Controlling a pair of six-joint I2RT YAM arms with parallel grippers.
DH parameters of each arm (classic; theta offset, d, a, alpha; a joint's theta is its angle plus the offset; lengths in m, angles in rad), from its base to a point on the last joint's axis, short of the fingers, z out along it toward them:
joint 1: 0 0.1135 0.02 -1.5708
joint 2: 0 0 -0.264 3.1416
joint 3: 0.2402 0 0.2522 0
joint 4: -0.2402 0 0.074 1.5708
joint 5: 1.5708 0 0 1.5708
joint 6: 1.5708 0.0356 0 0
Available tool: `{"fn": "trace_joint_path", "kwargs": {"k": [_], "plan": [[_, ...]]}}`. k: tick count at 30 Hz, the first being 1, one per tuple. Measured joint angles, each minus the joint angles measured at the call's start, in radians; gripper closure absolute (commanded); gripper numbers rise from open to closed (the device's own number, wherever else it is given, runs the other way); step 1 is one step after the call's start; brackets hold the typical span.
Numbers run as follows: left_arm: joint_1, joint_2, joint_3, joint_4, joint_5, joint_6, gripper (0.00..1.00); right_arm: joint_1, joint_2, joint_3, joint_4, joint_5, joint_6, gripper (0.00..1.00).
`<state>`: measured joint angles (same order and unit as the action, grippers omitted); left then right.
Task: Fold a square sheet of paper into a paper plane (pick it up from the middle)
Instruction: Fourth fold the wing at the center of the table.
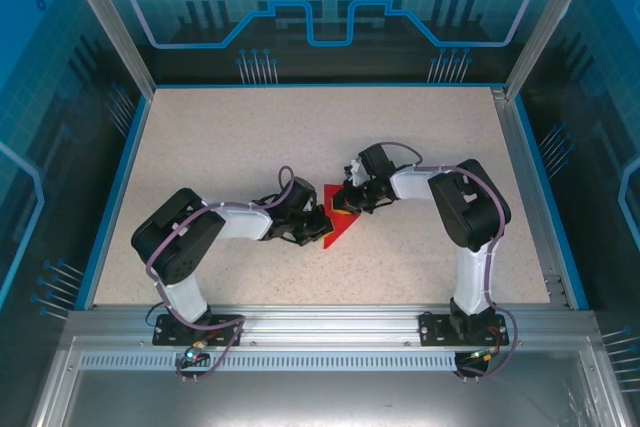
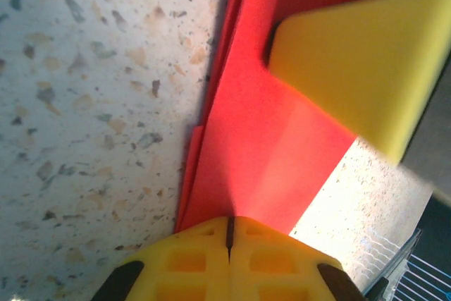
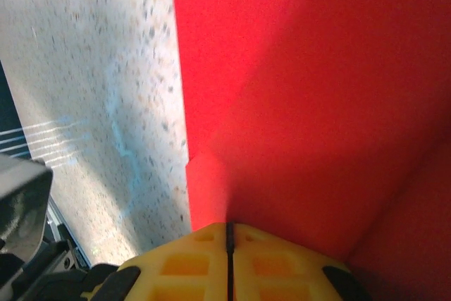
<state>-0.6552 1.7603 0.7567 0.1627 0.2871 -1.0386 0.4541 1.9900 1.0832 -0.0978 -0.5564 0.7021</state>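
A speckled beige table [image 1: 220,147] sits inside an enclosure of blue printed panels [image 1: 330,7], with a blue rim along its left, far and right edges. Near the table's centre, slightly toward the near edge, lies a sheet of red paper [image 1: 338,219]. It is bright, plain and already folded. From above, the part that shows looks like a narrow wedge with its point toward the near edge. The left gripper [image 1: 318,225] reaches in from the left and the right gripper [image 1: 347,199] from the right, and they meet over the paper, with much of it hidden beneath them. The left wrist view shows the paper [image 2: 268,139] as several stacked layers, their long edges running side by side against the table. One face is sunlit and the other shaded along a crease. The left gripper's [image 2: 229,229] yellow fingers are pressed together at the paper's narrow end. A yellow finger [image 2: 359,61] of the other gripper rests on the paper farther along. In the right wrist view the paper [image 3: 317,103] spreads wide, with a straight left edge and a darker fold on the right. The right gripper [image 3: 229,234] is also closed, its tips at a small red flap. The left gripper pinches the paper; whether the right one does too cannot be told.
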Motion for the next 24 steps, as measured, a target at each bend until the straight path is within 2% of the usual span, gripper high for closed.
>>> {"fn": "trace_joint_path", "kwargs": {"k": [8,15,24], "plan": [[-0.001,0.000,0.000,0.000,-0.002,0.001,0.97,-0.098,0.054,0.095,-0.025,0.032,-0.004,0.89],[-0.001,0.000,0.000,0.000,-0.003,0.001,0.97,-0.134,0.092,0.158,-0.069,0.014,0.000,0.89],[-0.001,0.000,0.000,0.000,-0.003,0.002,0.97,-0.204,0.093,0.225,-0.107,0.060,-0.030,0.86]]}}
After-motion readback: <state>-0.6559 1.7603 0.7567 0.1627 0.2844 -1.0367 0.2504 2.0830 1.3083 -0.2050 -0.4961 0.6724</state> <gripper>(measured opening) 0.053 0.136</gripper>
